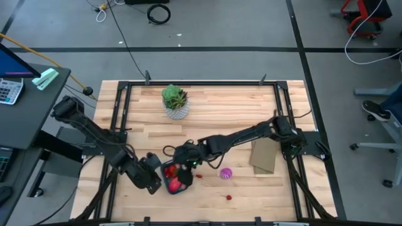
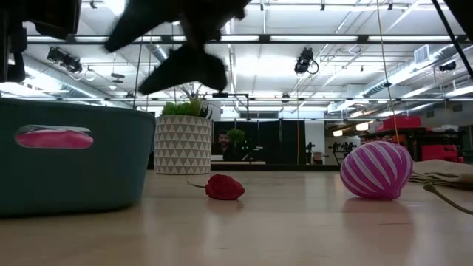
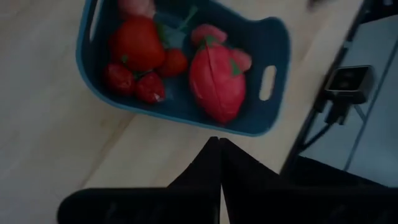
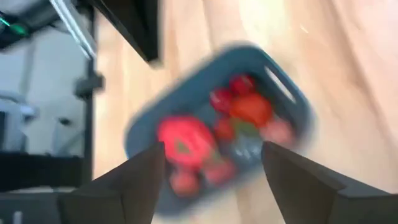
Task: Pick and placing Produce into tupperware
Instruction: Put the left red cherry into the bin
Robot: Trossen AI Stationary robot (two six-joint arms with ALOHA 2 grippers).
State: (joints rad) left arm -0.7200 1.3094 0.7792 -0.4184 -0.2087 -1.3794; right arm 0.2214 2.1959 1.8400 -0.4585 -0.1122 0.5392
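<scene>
Teal tupperware [image 1: 171, 179], near the bench's front edge, holds several red produce pieces [image 3: 214, 84]; right claw [image 4: 211, 171] spread open above, left claw [image 3: 219, 163] pressed closed beside; retreat straight up, avoiding the rim.

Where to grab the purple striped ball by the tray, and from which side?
Grip the purple striped ball across its widest middle, coming straight down. It sits alone on bare table, clear of the blue tray and the tan box, so fingers fit either side. It is round and would probably slip from an off-centre pinch. The right gripper, open above the tray, is nearest.
</scene>
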